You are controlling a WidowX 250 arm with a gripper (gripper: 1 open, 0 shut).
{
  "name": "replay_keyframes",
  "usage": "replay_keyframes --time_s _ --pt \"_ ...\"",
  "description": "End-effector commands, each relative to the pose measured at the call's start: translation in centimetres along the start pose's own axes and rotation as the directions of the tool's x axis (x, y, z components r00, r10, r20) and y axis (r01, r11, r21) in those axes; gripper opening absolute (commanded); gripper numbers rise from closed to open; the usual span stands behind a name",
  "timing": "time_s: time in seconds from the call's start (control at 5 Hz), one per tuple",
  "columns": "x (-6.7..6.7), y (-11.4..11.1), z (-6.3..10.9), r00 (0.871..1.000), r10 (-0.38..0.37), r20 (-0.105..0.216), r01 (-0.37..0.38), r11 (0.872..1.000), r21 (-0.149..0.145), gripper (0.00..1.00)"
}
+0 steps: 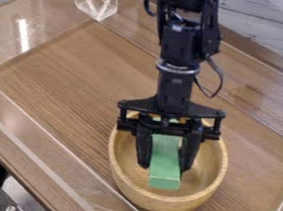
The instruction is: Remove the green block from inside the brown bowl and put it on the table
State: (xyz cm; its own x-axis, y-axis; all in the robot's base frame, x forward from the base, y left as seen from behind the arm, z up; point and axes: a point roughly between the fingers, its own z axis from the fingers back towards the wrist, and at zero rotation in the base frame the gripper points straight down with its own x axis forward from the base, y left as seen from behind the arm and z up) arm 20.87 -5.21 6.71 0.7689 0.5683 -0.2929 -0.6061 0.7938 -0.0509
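Note:
The green block (165, 163) hangs lengthwise toward the camera over the inside of the brown bowl (206, 194), its lower end close to the bowl's floor. My gripper (167, 145) points steeply down above the bowl and is shut on the block's sides around its middle. Its black side arms spread out on both sides of the block, above the bowl's rim. The bowl sits near the front right of the table (81, 78).
Clear plastic walls (22, 109) run along the table's left and front edges. A clear plastic piece (96, 5) stands at the back left. The black arm (182, 43) rises from the bowl toward the top of the view.

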Motion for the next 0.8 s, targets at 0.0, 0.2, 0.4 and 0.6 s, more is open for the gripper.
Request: replay_keyframes --time_s 0.0,0.2,0.4,0.6 --pt "0.3 -0.7 2.7 0.999 -0.018 0.044 0.020 0.998 -0.059 0.00" --pt "0.3 -0.6 4.4 0.999 -0.033 0.041 0.036 0.996 -0.082 0.00" --pt "0.7 0.0 9.5 0.997 -0.056 0.053 0.063 0.988 -0.141 0.00" --pt "2.3 1.3 15.3 0.995 -0.041 0.089 0.059 0.976 -0.208 0.00"
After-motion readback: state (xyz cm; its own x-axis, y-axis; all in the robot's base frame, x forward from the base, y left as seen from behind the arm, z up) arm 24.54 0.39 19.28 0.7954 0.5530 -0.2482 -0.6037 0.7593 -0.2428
